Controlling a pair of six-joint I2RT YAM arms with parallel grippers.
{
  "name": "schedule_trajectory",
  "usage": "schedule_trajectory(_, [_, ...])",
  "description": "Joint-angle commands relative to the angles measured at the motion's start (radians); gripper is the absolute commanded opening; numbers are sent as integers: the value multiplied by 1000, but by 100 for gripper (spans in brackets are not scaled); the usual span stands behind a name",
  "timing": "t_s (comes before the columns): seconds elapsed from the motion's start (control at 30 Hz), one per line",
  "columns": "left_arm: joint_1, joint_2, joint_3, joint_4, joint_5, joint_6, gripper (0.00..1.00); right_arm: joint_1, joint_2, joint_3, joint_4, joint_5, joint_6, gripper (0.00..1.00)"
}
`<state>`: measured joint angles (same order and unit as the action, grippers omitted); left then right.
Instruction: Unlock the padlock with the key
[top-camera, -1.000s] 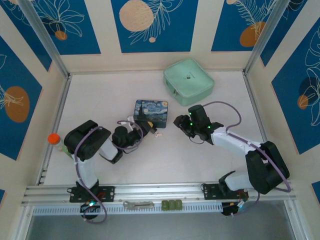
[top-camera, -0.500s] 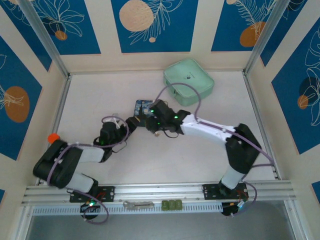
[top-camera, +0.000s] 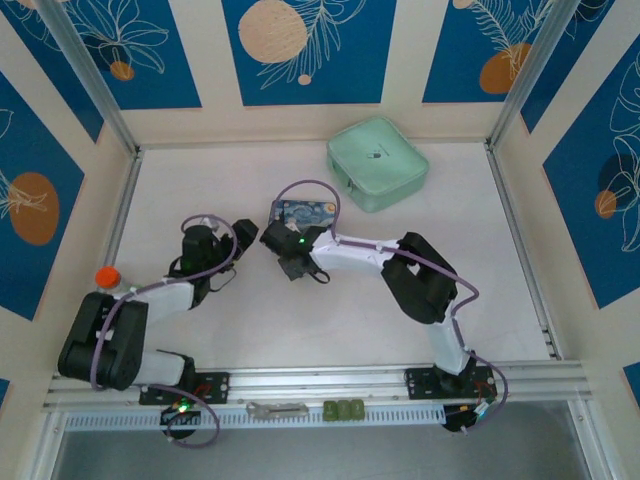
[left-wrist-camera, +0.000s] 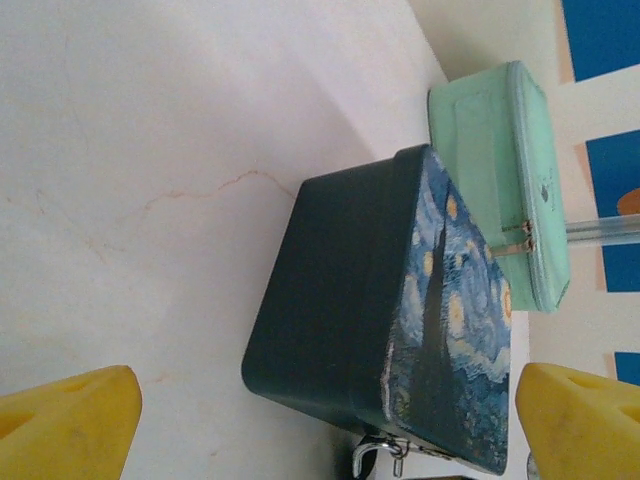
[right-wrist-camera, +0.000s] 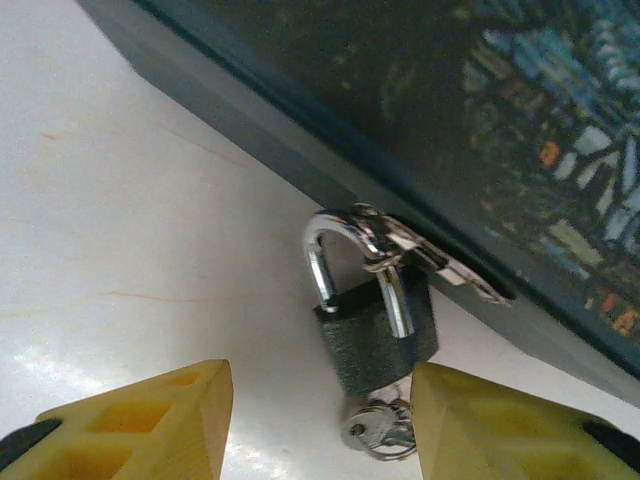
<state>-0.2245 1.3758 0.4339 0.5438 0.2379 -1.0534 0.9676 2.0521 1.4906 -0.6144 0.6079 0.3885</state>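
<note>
Both hands are spread open. The right hand (right-wrist-camera: 318, 425) straddles the padlock (right-wrist-camera: 375, 335), hooked through the hasp (right-wrist-camera: 440, 262) of the closed tin (right-wrist-camera: 420, 120), with the key (right-wrist-camera: 380, 432) at its base. The left hand (left-wrist-camera: 320, 420) faces the tin, beside a zipped mint case (left-wrist-camera: 500, 180) on the counter (left-wrist-camera: 150, 120).

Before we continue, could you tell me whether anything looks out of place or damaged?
Nothing stands out: the padlock is hooked to the tin, shackle open, the key at its base, between the open fingers of the right gripper.
</note>
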Motion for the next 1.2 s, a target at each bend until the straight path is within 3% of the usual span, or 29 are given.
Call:
schedule_trajectory(0.0, [7,37,-13,80,51,-27,95,-2,24,12,1,79,-35,51])
schedule_trajectory(0.3, [8,84,-23,156,80,-55,93,-5,61,-15,151,113,-109,46])
schedule_trajectory(0.43, [7,89,-24,166,85,-56,92,-19,71,-22,151,103,-102,30])
schedule_trajectory(0.5, [8,91,-25,171,87,-58,92,-21,67,-28,138,101,-98,31])
schedule_trajectory(0.67, [7,95,-20,173,90,-57,92,-18,33,-82,130,83,-81,43])
schedule_trajectory(0.83, [5,101,-14,179,92,-60,91,-20,29,-115,149,79,-63,43])
schedule_trajectory(1.17, [6,84,-6,159,102,-37,91,-38,22,-116,201,36,-97,10])
